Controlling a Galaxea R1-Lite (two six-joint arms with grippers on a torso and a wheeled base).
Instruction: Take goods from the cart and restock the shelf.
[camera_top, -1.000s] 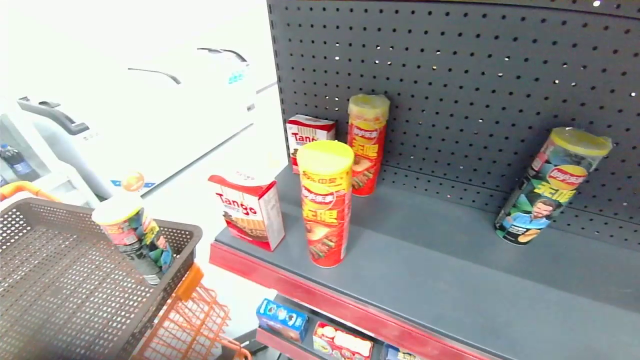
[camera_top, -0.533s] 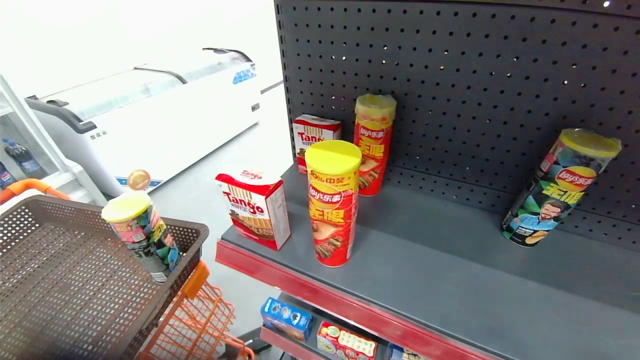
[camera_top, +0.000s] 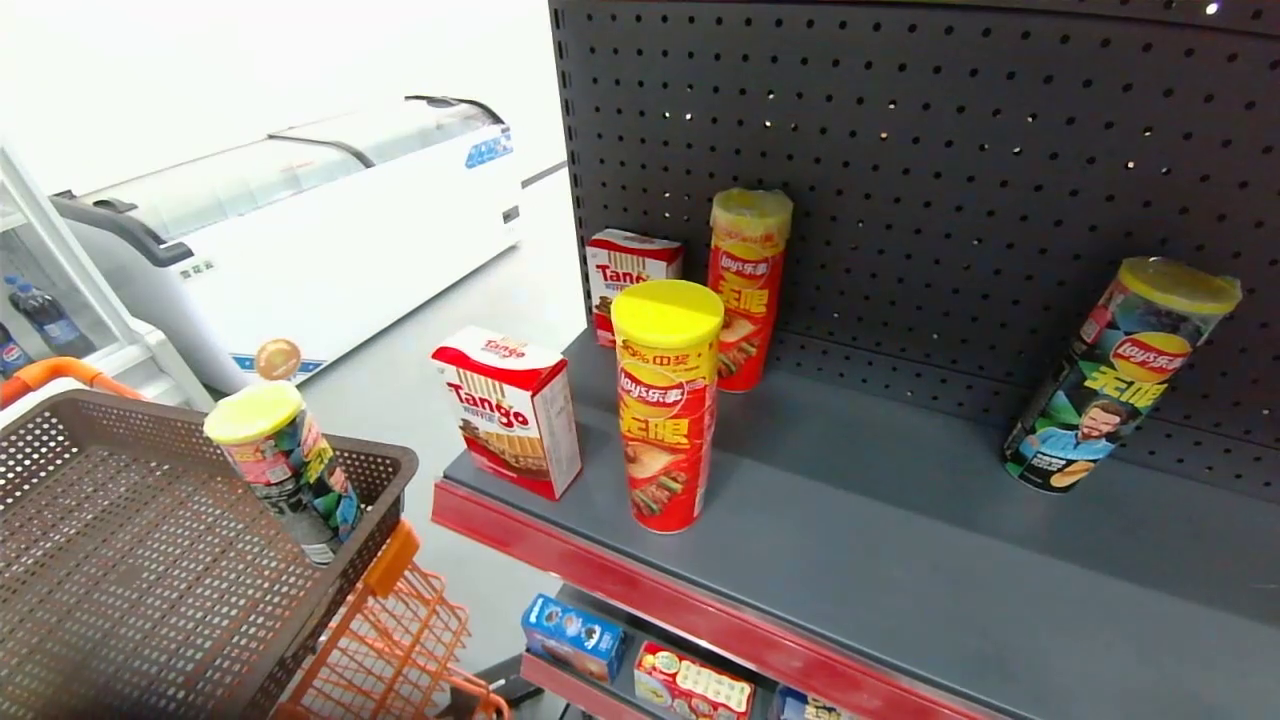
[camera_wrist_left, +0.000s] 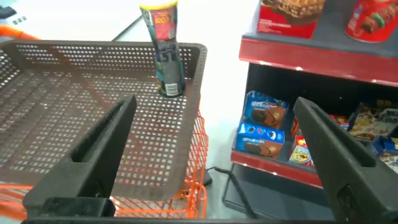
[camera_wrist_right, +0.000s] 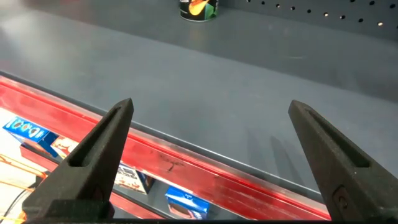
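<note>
A chip can with a yellow lid (camera_top: 280, 470) (camera_wrist_left: 163, 50) stands in the far right corner of the brown perforated cart basket (camera_top: 90, 560) (camera_wrist_left: 68, 124). On the grey shelf (camera_top: 900, 560) (camera_wrist_right: 205, 81) stand two red chip cans (camera_top: 665, 405) (camera_top: 745, 290), two red-and-white wafer boxes (camera_top: 515, 410) (camera_top: 628, 275), and a dark chip can (camera_top: 1120, 375) (camera_wrist_right: 199, 9) leaning on the pegboard. My left gripper (camera_wrist_left: 211, 155) is open, hanging over the basket's near side. My right gripper (camera_wrist_right: 211, 155) is open, in front of the shelf's red front edge (camera_wrist_right: 186, 162).
An orange wire cart frame (camera_top: 390, 640) carries the basket. A lower shelf holds blue and red snack packs (camera_top: 570, 635) (camera_wrist_left: 264, 127). A white chest freezer (camera_top: 290, 230) stands behind on the left. The shelf's middle and right have free room.
The head camera shifted slightly between one second ago and half a second ago. No object has moved.
</note>
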